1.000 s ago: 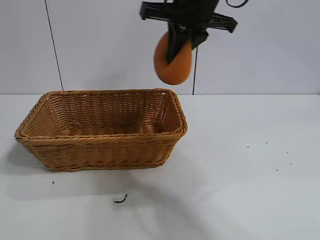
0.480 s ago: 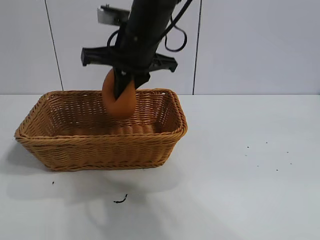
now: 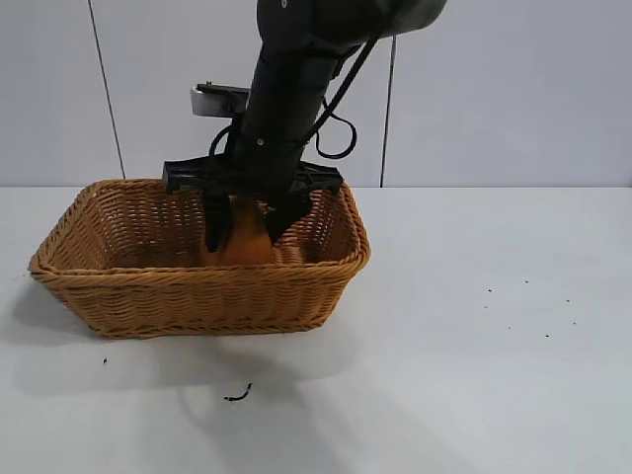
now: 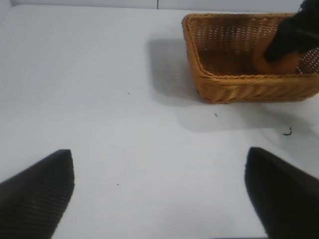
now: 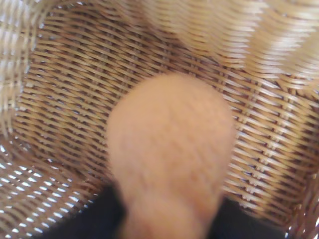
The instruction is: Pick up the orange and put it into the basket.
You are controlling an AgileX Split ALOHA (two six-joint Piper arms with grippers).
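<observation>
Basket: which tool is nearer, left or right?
Right. The right tool is down inside the basket, around the orange. The left tool hovers over bare table, well off to one side.

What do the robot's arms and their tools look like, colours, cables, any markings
The right arm is glossy black with looping black cables and a small grey plate behind it; its tool has a wide black crossbar and two tapered black fingers. The left tool shows only two matte black, finely textured fingers. No markings are visible.

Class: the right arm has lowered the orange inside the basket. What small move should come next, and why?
Probably open the jaws. The right gripper holds the orange below the rim of the basket, over its woven floor, so letting go should leave it inside.
</observation>
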